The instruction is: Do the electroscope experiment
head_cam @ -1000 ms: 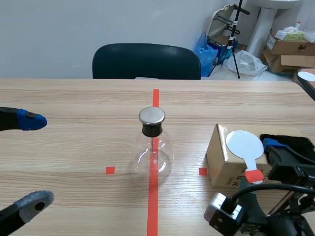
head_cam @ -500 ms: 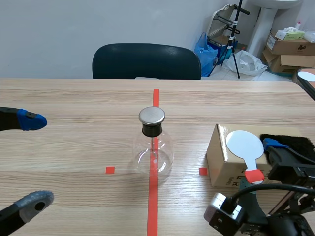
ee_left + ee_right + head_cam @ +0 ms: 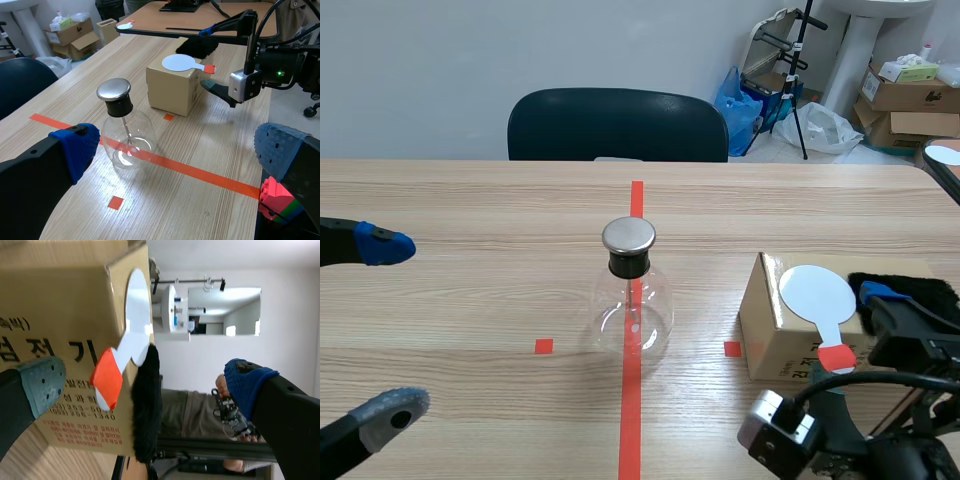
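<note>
Left pincer spread wide, low at left, right pincer spread, turned sideways

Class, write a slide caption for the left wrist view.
Open left hand facing a clear round glass flask with silver metal cap.

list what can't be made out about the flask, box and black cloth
Scene view: the rod's end inside the glass flask, too small, lost against the red tape line.
Scene view: black cloth, partly behind the right jaws.
Right wrist view: cardboard box print, partly covered by the right jaws.
Left wrist view: coloured bricks, mostly behind the left jaws.
</note>
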Motion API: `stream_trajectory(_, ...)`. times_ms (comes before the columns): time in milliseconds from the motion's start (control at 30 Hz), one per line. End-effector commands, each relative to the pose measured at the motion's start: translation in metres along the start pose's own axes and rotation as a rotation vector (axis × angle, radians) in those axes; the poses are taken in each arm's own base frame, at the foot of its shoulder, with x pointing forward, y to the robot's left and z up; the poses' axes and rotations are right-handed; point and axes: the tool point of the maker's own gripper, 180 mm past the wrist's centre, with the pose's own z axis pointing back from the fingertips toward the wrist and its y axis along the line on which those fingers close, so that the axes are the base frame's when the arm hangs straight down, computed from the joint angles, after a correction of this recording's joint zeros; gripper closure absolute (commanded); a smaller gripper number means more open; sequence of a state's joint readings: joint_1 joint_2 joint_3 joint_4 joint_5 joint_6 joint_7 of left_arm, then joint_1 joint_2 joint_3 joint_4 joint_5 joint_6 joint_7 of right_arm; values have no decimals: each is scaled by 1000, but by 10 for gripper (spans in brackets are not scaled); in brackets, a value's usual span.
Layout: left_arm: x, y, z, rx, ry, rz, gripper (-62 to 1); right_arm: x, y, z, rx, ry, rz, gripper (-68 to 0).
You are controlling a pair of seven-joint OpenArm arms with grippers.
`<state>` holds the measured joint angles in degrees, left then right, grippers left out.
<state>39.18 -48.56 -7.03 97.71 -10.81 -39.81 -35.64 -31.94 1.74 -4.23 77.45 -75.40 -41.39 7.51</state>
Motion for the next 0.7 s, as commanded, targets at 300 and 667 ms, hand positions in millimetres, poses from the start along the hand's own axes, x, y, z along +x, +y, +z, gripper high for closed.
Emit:
stream_trajectory(300, 13, 25, -8, 83, -54, 22, -623, 0, -46, 42, -77, 0, -147, -679)
stream_trajectory(667, 4, 101, -30, 447, 19, -18, -623, 2, -91, 52, 75, -40, -596, -679)
